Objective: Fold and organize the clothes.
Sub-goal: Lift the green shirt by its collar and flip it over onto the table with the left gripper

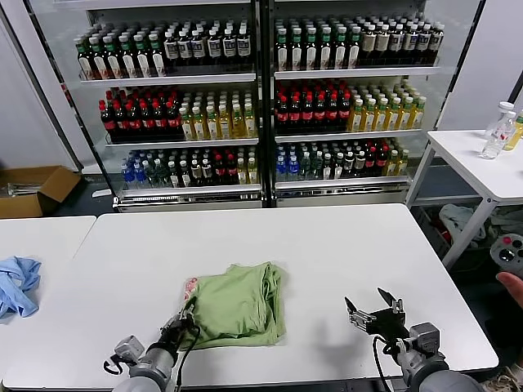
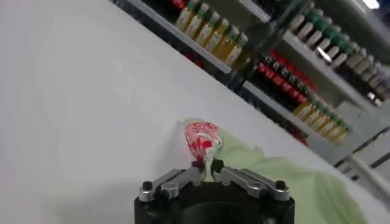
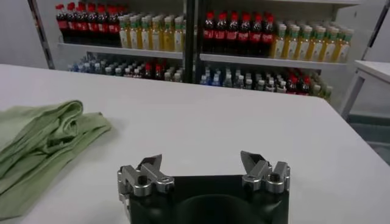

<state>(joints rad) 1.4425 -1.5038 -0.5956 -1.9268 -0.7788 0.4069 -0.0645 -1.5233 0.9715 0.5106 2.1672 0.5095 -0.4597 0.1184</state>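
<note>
Our left tool (image 1: 185, 318) pinches the green shirt (image 1: 237, 304) beside its patch (image 2: 201, 135) for folding; right tool (image 1: 373, 313) waits, released, right of it.

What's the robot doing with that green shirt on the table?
It is folding it. The green shirt lies bunched in a rough fold on the white table. The left gripper has its jaws shut on the shirt's edge, right by the red-and-white patch. The right gripper waits with its jaws open over bare table to the shirt's right, holding nothing. A blue garment sits on the next table, untouched.
</note>
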